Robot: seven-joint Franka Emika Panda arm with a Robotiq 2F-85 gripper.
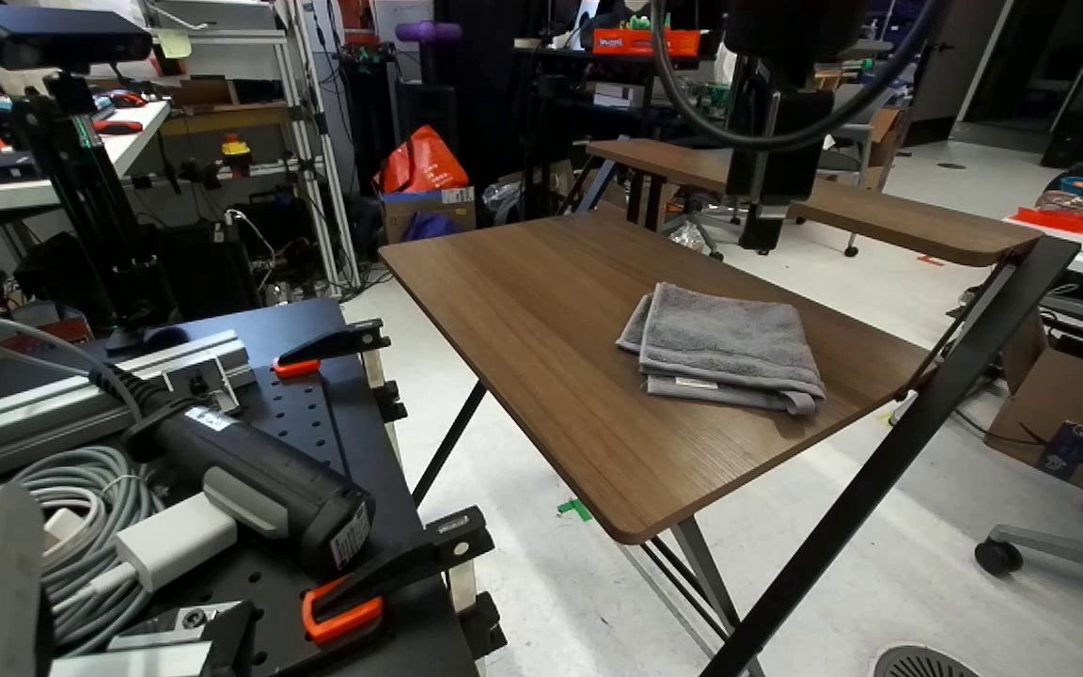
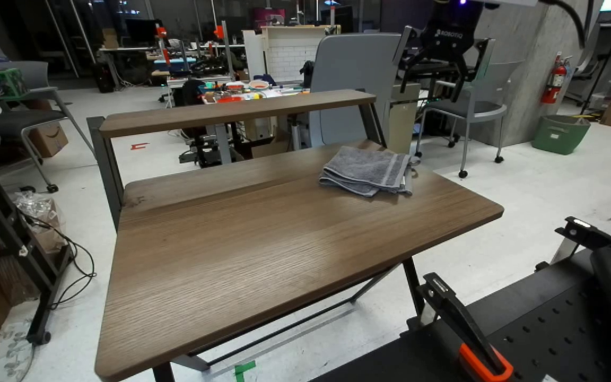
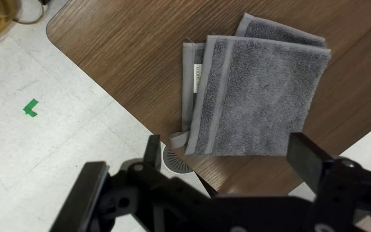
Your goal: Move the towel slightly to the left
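Observation:
The towel is a folded grey cloth with lighter stripes, lying flat on the brown wooden table. It shows in both exterior views (image 1: pixel 729 343) (image 2: pixel 364 167) and in the wrist view (image 3: pixel 262 96), where a white label and a small loop show at its left edge. My gripper (image 3: pixel 224 141) is open and empty, its two fingers spread wide in the wrist view. In both exterior views the gripper (image 1: pixel 762 240) (image 2: pixel 431 89) hangs high above the table, apart from the towel. Nothing hides the towel except one fingertip at its lower right corner in the wrist view.
The table (image 2: pixel 242 239) has a raised shelf (image 2: pixel 236 112) along one long side, held by dark slanted legs (image 1: pixel 889 451). The towel lies near one end of the table. A black bench (image 1: pixel 306 414) with clamps and cables stands beside the table. A grey chair (image 2: pixel 464 101) stands behind.

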